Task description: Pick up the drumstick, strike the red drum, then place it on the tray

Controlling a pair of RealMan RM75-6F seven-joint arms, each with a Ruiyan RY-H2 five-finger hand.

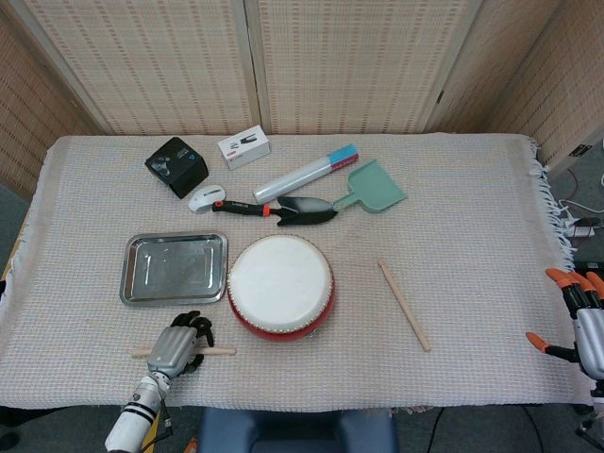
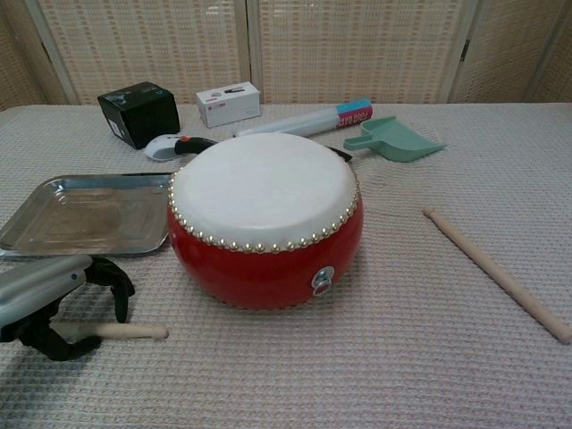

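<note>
Down front-left on the woven-cloth desk (image 1: 472,217), left hand (image 1: 175,346) has dark fingers curled around a thin round wooden drumstick (image 2: 125,332) lying flat beside the red drum (image 1: 280,286) with its white skin. Shiny metal tray (image 1: 175,268) just behind. Right hand (image 1: 587,326) at desk edge, grip unclear.

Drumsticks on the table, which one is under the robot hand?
The drumstick in front of the red drum, under the left robot hand. The other drumstick lies untouched right of the drum.
</note>
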